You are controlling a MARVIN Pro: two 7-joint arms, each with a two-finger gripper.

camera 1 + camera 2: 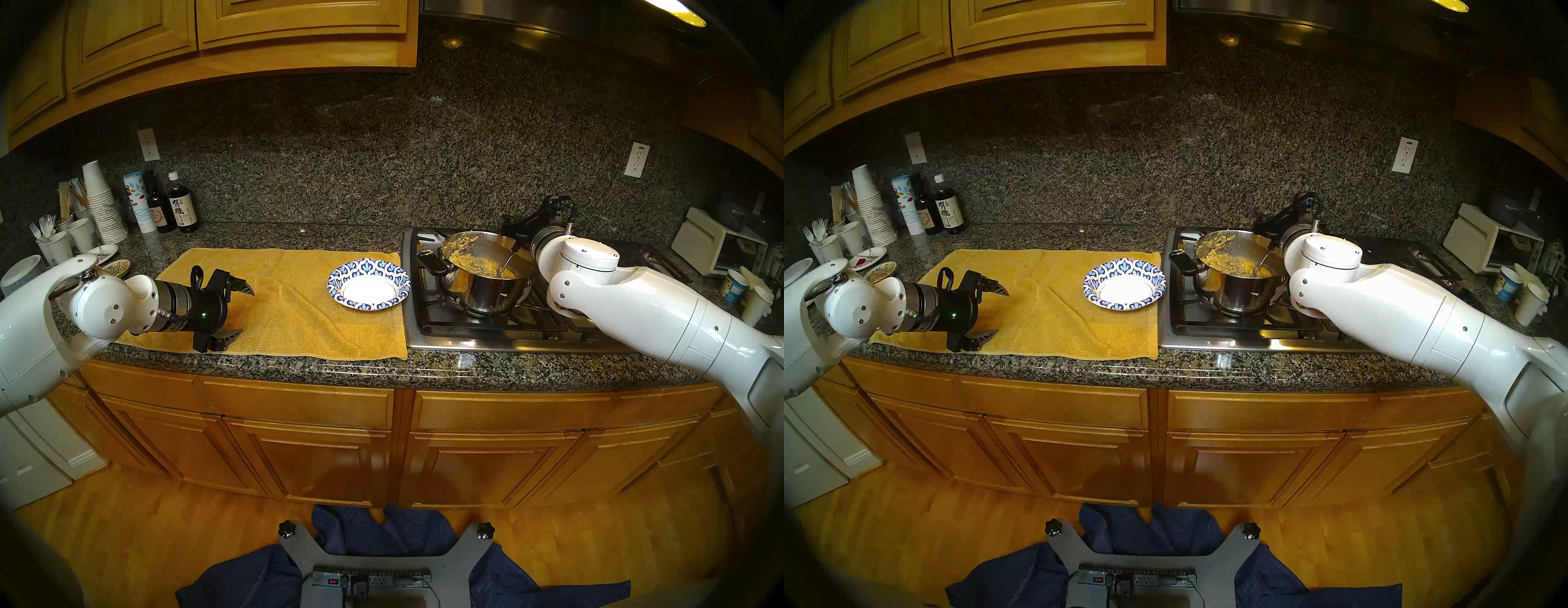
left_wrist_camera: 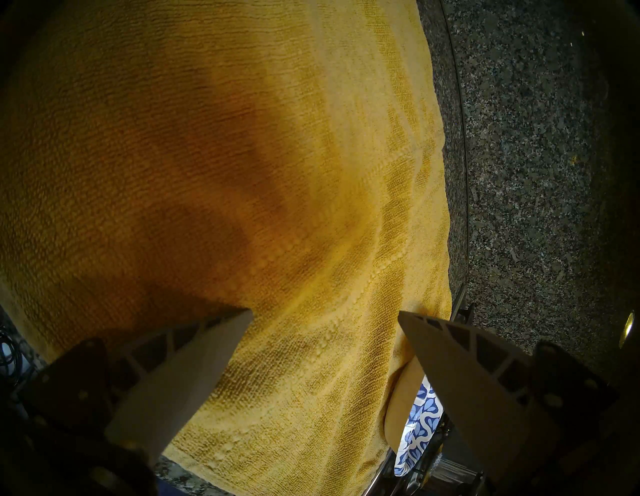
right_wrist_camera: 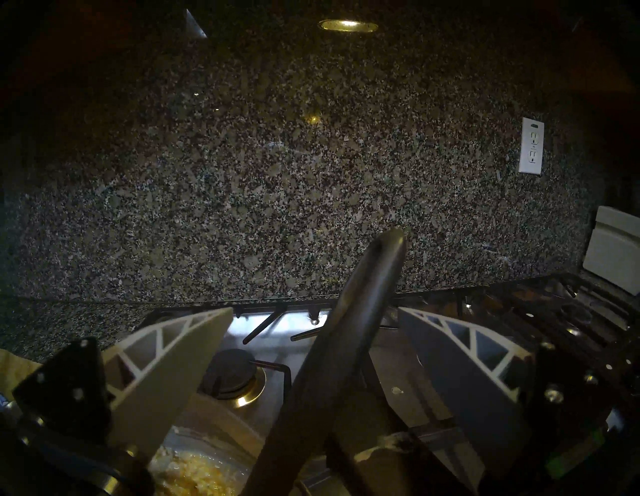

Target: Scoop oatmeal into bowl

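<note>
We read step as grasping spoon: right gripper jaws wide, straddling black spoon handle, not yet closed. Oatmeal in steel pot on stove; empty bowl at pot's 9 o'clock on yellow towel. Left gripper jaws wide, idle. Next: close on handle, scoop.

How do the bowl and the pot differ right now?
The bowl is shallow paper with a blue-and-white patterned rim; the pot is deep shiny steel with black handles. The bowl sits on the yellow towel; the pot stands on the stove to its right. The bowl's white centre is bare; the pot holds the oatmeal and a ladle. Both are round, upright and open-topped.
</note>
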